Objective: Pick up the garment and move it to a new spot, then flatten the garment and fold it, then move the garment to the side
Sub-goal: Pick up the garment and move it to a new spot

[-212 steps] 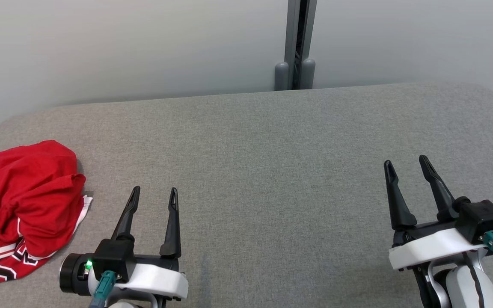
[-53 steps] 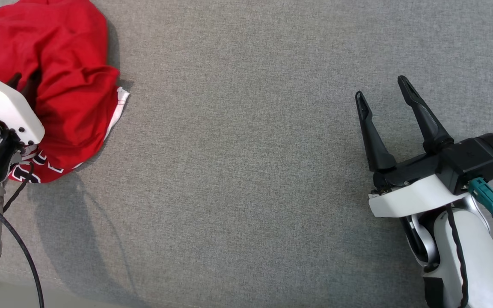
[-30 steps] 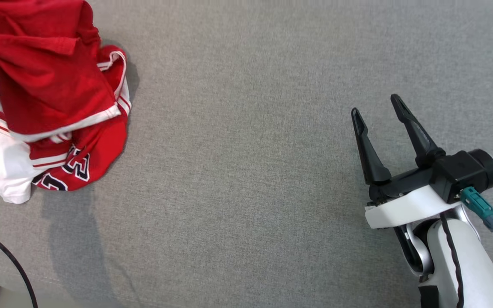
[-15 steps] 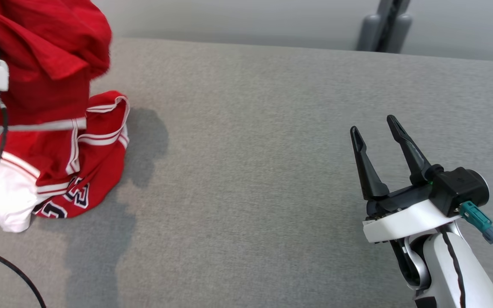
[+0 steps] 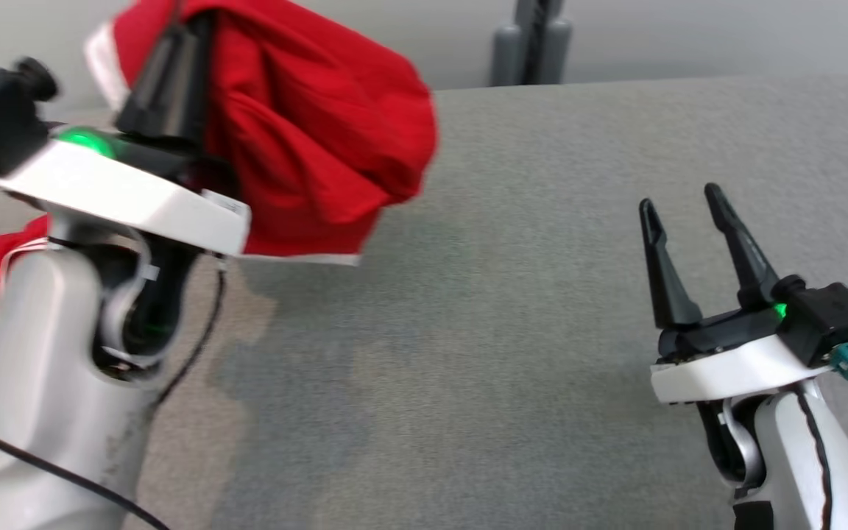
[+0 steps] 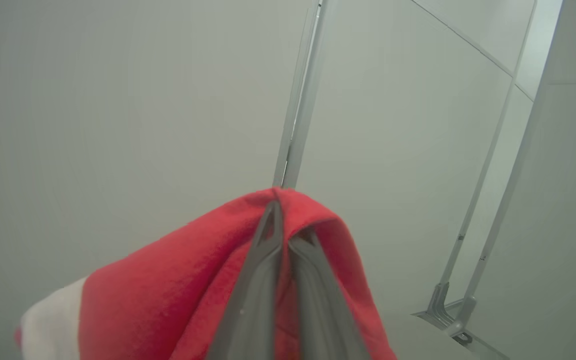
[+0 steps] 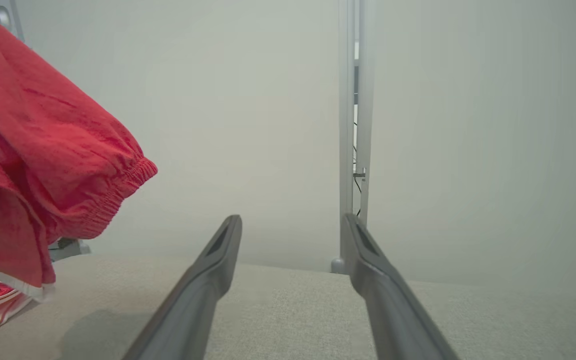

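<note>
- Garment (image 5: 321, 132), red with white trim, hangs bunched from my left pincer (image 6: 288, 225), raised above the left part of the grey table (image 5: 542, 309).
- I see the left pincer's fingers pressed together on a fold of the red cloth, which drapes down on both sides of them.
- More of the cloth shows low behind my left arm (image 5: 41, 383); I cannot tell whether it touches the table.
- My right pincer (image 5: 678, 199) hovers over the table's right side, fingers apart with nothing between them, well apart from the cloth.
</note>
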